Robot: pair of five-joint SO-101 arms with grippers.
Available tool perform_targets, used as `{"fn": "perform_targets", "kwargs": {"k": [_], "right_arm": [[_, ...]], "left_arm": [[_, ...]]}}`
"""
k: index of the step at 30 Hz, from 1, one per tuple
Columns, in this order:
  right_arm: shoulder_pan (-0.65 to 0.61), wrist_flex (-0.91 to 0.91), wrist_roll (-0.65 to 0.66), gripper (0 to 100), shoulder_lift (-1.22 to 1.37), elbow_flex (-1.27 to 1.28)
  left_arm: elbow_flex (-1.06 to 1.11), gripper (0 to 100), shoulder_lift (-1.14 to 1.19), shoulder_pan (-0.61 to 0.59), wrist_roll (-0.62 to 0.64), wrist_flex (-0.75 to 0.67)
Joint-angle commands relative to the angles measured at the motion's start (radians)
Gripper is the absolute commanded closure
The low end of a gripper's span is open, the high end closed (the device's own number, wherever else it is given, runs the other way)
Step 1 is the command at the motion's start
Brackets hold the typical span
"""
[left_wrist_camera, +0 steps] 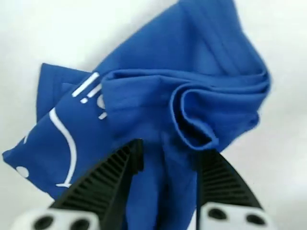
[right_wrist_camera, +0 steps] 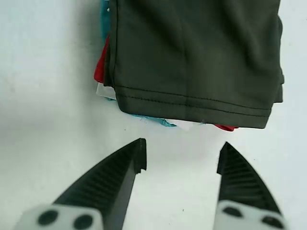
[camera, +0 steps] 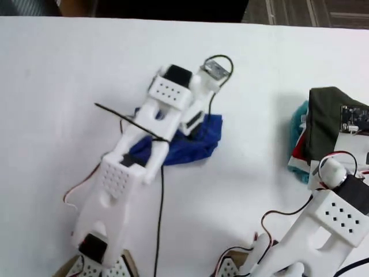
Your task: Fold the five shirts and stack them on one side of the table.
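Shirt to fold: the blue shirt (camera: pixel 199 144) lies left of the middle of the table (camera: pixel 57 69), under the left arm.
Its handling: you should expect a light, limp knit that sags and drags rather than holding a crease. Pinch it at a hem or corner, through both layers, not on the loose roll.
Its look: crumpled and half bundled, with white print on one panel and a rolled fold along one edge.
Left gripper (left_wrist_camera: pixel 168 148): jaws apart, with a ridge of the blue cloth running between them.
Stack (camera: pixel 331 121): at the right edge. A dark grey shirt (right_wrist_camera: pixel 196 52) lies folded flat on top, its stitched hem toward the near side. Teal, red and white edges peek out beneath it.
Right gripper (right_wrist_camera: pixel 181 148): jaws apart over bare table, just near of the stack.
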Motion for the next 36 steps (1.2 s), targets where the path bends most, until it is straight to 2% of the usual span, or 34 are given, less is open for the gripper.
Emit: {"fn": "perform_targets", "kwargs": {"k": [1,6,12,16,22,31,36], "right_arm": [[-0.01,-0.021,-0.002,75.1,-0.021,-0.003],[-0.01,-0.021,-0.002,75.1,-0.021,-0.003],[-0.01,-0.021,-0.002,75.1,-0.021,-0.003],[-0.01,-0.021,-0.002,75.1,-0.021,-0.003],[-0.01,-0.021,-0.002,75.1,-0.021,-0.003],[-0.01,-0.021,0.003,75.1,-0.021,-0.003],[-0.01,-0.021,0.003,75.1,-0.021,-0.003]], "left_arm": [[0.062,80,-0.155,0.048,0.003,0.02],[0.163,80,-0.292,0.038,-0.002,0.017],[0.176,80,-0.39,-0.061,-0.005,-0.043],[0.206,80,-0.338,-0.13,-0.003,-0.167],[0.219,80,-0.175,-0.14,0.002,-0.273],[0.071,80,-0.071,-0.101,0.005,-0.224],[0.076,80,-0.066,-0.072,0.003,-0.224]]}}
